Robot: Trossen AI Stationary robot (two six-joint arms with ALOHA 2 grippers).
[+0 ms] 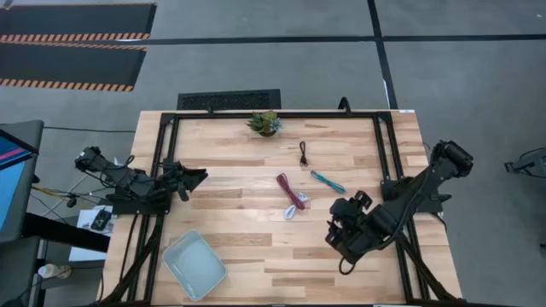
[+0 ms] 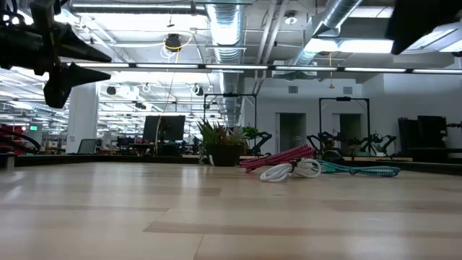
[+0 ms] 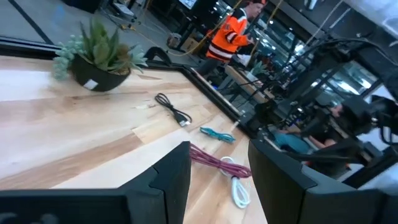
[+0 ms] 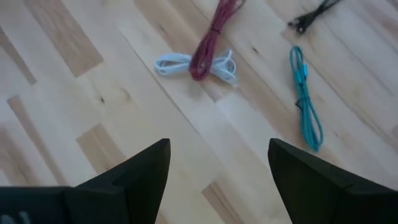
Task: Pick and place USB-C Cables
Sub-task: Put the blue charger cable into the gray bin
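Note:
Several thin cables lie flat on the table's middle. The dark red cable point(image 1: 290, 191) crosses over the white-pink cable point(image 1: 293, 207); both show in the right wrist view, red point(image 4: 211, 37) over white point(image 4: 193, 64). The teal cable point(image 1: 328, 181) point(image 4: 305, 99) lies to their right and the black cable point(image 1: 304, 153) point(image 3: 173, 108) farther back. My right gripper point(image 1: 341, 239) point(image 4: 217, 165) is open, above bare wood near and right of the cables. My left gripper point(image 1: 198, 177) point(image 3: 217, 165) is open, raised over the table's left part, pointing at the cables.
A small potted green plant point(image 1: 265, 123) stands at the far edge. A pale blue tray point(image 1: 194, 265) sits at the near left. Bare wood lies between tray and cables. A person in an orange jacket point(image 3: 229, 31) stands beyond the table.

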